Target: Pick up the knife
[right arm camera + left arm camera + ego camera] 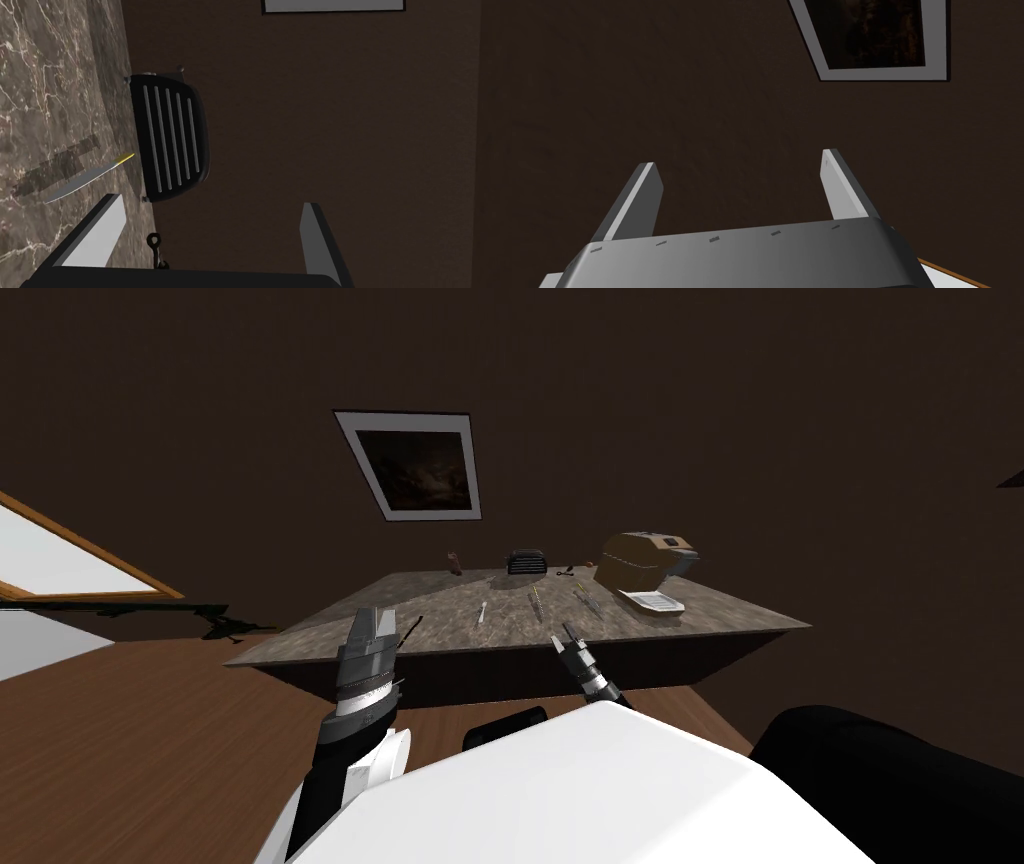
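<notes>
Your left gripper (376,624) hangs released at the table's (720,613) near left edge, fingers spread, probably parked clear of the work. The knife (537,601) lies flat mid-table, its yellow end toward the black slatted appliance (526,560) by the far edge and its grey blade pointing near. Your right gripper (568,638) is released as well. It sits at the near edge just right of the knife, apart from it, and looks staged for a reach forward.
</notes>
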